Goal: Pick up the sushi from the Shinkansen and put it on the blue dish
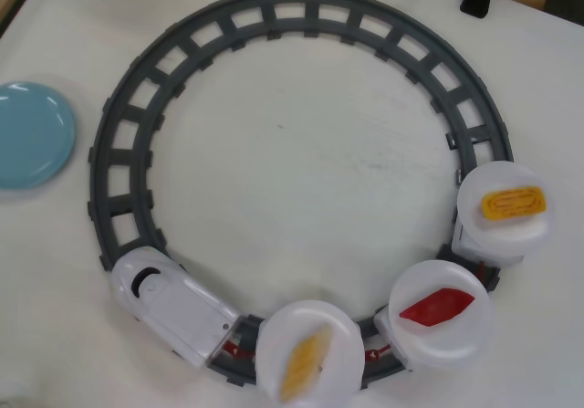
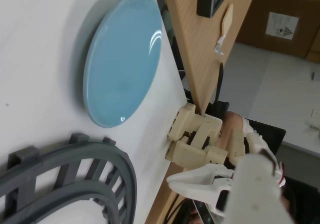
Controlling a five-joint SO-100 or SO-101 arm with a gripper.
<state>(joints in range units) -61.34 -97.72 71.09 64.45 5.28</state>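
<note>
The red sushi point(image 1: 438, 307) lies on the Shinkansen's point(image 1: 173, 306) middle plate, long axis slanting up-right in the overhead view, far across the track from the empty blue dish point(image 1: 32, 134); whether the fingers are apart cannot be told.

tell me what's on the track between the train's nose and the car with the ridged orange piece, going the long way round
Nothing: in the overhead view the grey track runs bare from the Shinkansen round to that car's white plate.

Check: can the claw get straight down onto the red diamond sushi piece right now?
Probably yes. The flat red diamond sushi piece lies uncovered on its round white plate, nothing above it in the overhead view. The claw sits off by the round light-blue dish, so it must travel first.
</note>
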